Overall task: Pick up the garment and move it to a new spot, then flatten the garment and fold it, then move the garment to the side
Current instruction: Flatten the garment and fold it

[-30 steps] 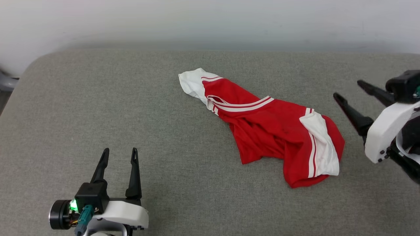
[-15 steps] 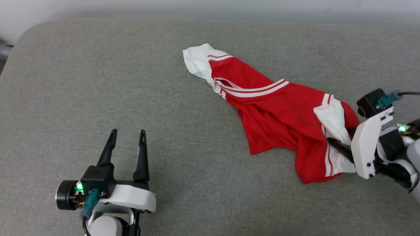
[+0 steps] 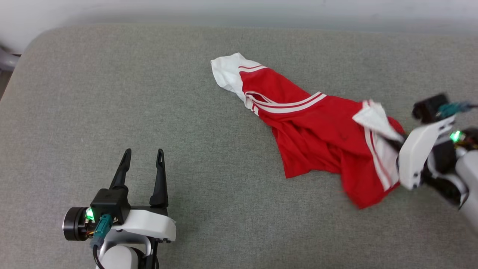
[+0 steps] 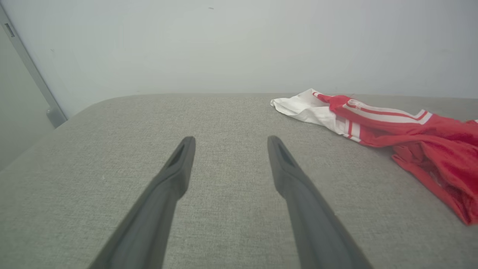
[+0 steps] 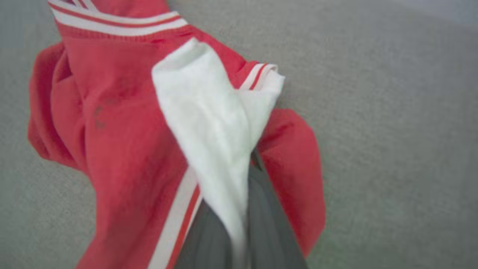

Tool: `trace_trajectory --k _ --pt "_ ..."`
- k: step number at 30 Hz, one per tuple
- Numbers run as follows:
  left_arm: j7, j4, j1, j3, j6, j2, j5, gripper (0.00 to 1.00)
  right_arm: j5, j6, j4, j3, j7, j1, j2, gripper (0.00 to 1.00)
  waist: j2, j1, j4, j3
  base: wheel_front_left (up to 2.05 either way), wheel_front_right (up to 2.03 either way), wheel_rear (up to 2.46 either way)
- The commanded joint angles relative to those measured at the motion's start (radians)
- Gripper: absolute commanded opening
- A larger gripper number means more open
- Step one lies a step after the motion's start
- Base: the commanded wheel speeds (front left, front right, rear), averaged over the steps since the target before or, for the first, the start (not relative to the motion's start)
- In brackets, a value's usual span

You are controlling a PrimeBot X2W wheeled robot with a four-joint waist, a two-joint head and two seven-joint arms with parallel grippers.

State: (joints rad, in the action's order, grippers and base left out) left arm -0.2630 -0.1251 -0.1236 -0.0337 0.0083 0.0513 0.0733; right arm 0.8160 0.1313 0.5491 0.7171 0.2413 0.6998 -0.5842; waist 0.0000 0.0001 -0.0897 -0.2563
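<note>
The garment [image 3: 313, 127], a red shirt with white sleeves and striped trim, lies crumpled across the middle and right of the grey cushion [image 3: 149, 93]. At its right end my right gripper [image 3: 394, 144] is shut on the white sleeve, lifting that fold. The right wrist view shows the garment [image 5: 127, 142] with its white sleeve pinched between my right gripper's [image 5: 244, 186] dark fingers. My left gripper [image 3: 143, 155] stands open at the lower left, well clear of the cloth. From the left wrist, the left gripper [image 4: 229, 144] has bare cushion between its fingers, and the garment [image 4: 392, 127] lies off to the right.
A pale wall [image 3: 239, 11] runs behind the cushion's far edge. The cushion's rounded left corner [image 3: 33, 41] drops off beside a grey object [image 3: 5, 59]. Bare cushion spreads to the left and front of the shirt.
My right gripper came in from the right, closed on the white sleeve and is raising it. The head camera tilted down. The left gripper stayed put, open.
</note>
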Motion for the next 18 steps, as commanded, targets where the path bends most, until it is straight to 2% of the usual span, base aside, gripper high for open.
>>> trace_trajectory --k 1,11,18 --pt "-0.003 -0.001 0.000 0.001 -0.001 -0.002 -0.003 1.00 0.000 -0.001 0.004 -0.012 -0.021 0.030 -0.002 0.00 0.0000 -0.0001 0.004 0.008 0.00 0.00 0.00" --pt "-0.003 -0.007 0.027 0.013 0.000 -0.002 -0.005 1.00 -0.033 -0.001 0.011 -0.041 -0.231 0.129 -0.007 0.00 0.0000 -0.0001 0.013 0.068 0.00 0.00 0.00" --pt "-0.003 -0.012 0.067 0.025 0.002 -0.001 -0.002 1.00 -0.098 -0.001 -0.052 -0.003 -0.327 -0.009 -0.009 0.00 0.0000 -0.0001 0.016 0.126 0.00 0.00 0.00"
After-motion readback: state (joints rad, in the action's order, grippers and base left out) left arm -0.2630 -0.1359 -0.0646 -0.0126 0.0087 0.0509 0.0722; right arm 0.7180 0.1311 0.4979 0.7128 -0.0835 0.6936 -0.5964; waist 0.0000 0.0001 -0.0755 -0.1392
